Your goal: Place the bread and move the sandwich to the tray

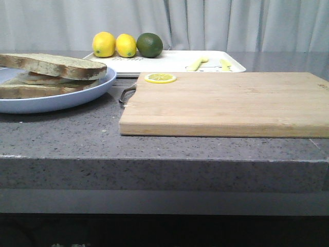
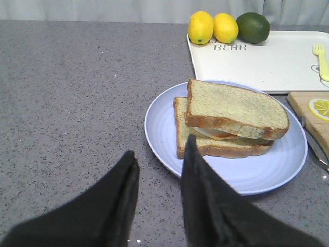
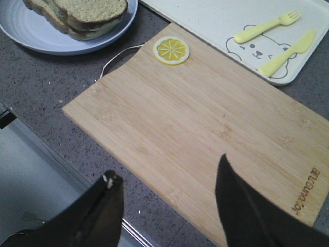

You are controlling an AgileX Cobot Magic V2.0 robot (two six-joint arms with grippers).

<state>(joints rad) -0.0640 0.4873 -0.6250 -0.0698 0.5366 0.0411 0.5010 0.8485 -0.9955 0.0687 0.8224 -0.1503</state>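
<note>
The wooden cutting board point(image 1: 226, 105) lies nearest to the front camera, on the grey counter point(image 1: 61, 139), with one lemon slice point(image 1: 160, 78) on its far left corner. To the left of the board is the light-blue plate point(image 1: 77, 95), and on it sits the sandwich point(image 2: 229, 121): a lower slice, a white egg with an orange edge showing in between, and the bread point(image 2: 234, 108) lying on top, a little shifted. Behind the board and plate is the white tray point(image 1: 169, 60), carrying two lemons, a lime, a yellow fork point(image 3: 267, 25) and a yellow knife point(image 3: 288, 49).

The left gripper point(image 2: 159, 159) hovers just before the plate rim, its fingers parted and holding nothing. The right gripper point(image 3: 167, 177) hangs over the near edge of the board, spread wide and also empty.

I judge the sandwich light but soft and loose; the egg may slide and the layers may shift if squeezed hard. It seems best to take it across the narrow width at the near end, low enough to catch both crusts, with gentle pressure, and keep it level on the way to the free middle of the tray
</note>
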